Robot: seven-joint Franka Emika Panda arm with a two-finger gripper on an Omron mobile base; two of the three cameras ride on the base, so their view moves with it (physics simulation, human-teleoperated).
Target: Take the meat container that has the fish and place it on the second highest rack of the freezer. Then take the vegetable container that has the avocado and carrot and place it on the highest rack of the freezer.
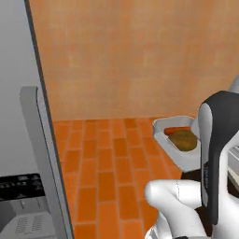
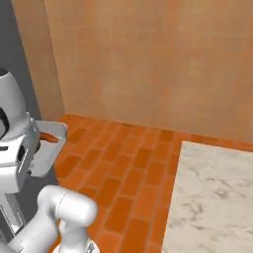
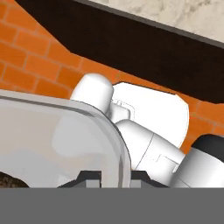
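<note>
The vegetable container is a pale grey tray held in the air above the floor, at the right of the left base view. In it lie the brownish avocado and the orange carrot. From the right base the same container shows at the left behind my arm, with the carrot at its rim. In the hand view my gripper is shut on the container's clear rim. The freezer door with its dark dispenser panel stands at the left. The meat container with the fish is out of view.
An orange brick floor runs to a tan wall. A marble counter lies at the right of the right base view. My own white arm covers part of the tray.
</note>
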